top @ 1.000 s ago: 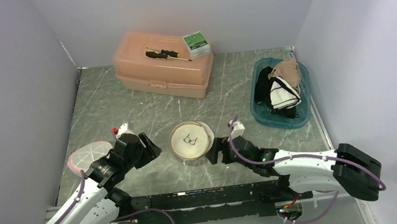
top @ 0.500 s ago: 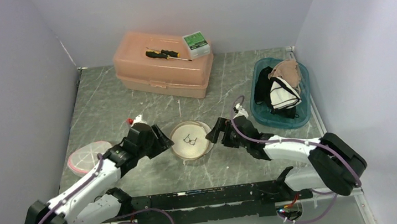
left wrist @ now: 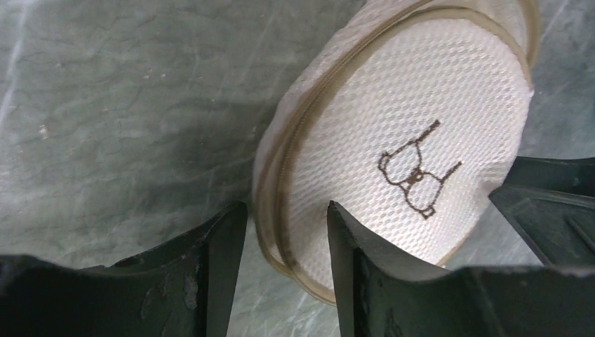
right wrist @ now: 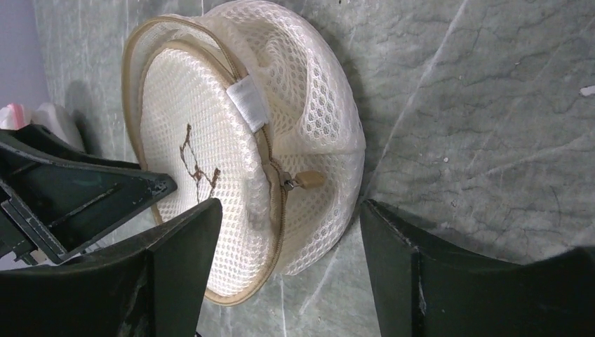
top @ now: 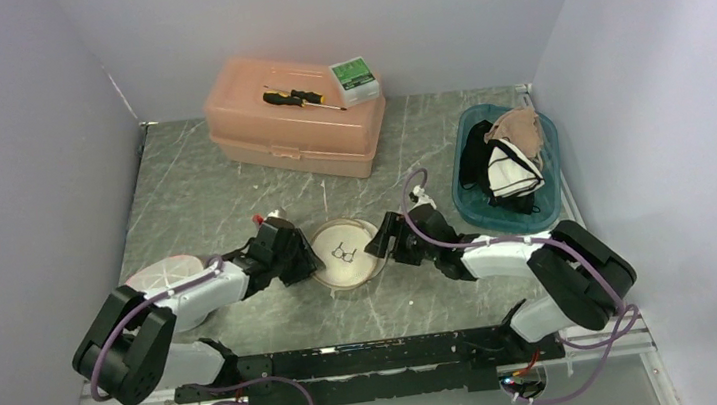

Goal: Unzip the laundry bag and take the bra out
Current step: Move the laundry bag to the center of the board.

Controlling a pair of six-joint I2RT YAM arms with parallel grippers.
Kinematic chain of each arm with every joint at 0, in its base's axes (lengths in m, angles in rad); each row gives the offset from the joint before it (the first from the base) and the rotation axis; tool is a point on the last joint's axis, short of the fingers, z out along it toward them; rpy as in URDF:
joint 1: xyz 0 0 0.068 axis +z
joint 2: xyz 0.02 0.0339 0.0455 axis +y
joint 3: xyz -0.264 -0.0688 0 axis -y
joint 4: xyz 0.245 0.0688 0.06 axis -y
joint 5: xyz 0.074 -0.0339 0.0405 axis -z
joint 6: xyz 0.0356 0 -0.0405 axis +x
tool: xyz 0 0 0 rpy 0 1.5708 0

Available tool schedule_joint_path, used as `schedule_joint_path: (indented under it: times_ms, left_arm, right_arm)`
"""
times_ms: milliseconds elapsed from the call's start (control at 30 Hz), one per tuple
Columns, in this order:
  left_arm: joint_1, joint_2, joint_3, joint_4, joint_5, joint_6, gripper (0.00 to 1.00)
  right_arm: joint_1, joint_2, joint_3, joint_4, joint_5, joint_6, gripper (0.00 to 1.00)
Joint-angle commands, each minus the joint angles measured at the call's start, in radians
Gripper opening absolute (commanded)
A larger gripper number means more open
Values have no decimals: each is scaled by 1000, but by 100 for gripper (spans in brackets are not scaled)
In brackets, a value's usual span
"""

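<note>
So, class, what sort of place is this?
Probably a robot test booth, not a home: left arm and right arm bolted at a marble-look table, plain walls boxing it in, staged props like a pink toolbox.

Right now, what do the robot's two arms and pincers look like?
Both the left arm and right arm have white shells with black joints, and a thin purple cable loops along each. The left gripper and right gripper are black, with two flat, wedge-shaped fingers.

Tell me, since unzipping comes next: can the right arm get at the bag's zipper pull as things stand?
Probably yes. The zipper pull faces the right end effector, between its open fingers, with nothing in front. The left end effector straddles the laundry bag's opposite rim.
</note>
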Motion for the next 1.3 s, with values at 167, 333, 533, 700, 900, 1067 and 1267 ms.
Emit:
schedule_joint_path:
  times_ms: [167, 333, 533, 700, 900, 1067, 1267]
  left_arm:
    - [-2, 57, -31, 96, 25, 4, 52]
    - [-2, 29, -35, 76, 27, 3, 53]
    - [-1, -180, 3, -156, -51, -1, 65]
    - [0, -432, 63, -420, -168, 4, 70]
    - [0, -579, 94, -569, -215, 6, 72]
    - [0, -586, 46, -557, -158, -8, 69]
    - [-2, -582, -5, -406, -32, 79, 60]
  right_arm:
    - [-3, 60, -26, 34, -6, -10, 54]
    - [-4, 78, -52, 91, -25, 9, 54]
    - [-3, 109, -39, 167, -48, 74, 54]
    - [-2, 175, -16, 280, -39, 174, 52]
    - [9, 315, 100, 339, -46, 221, 51]
    - [14, 293, 152, 278, -17, 160, 62]
    - [12, 39, 113, 43, 93, -39, 83]
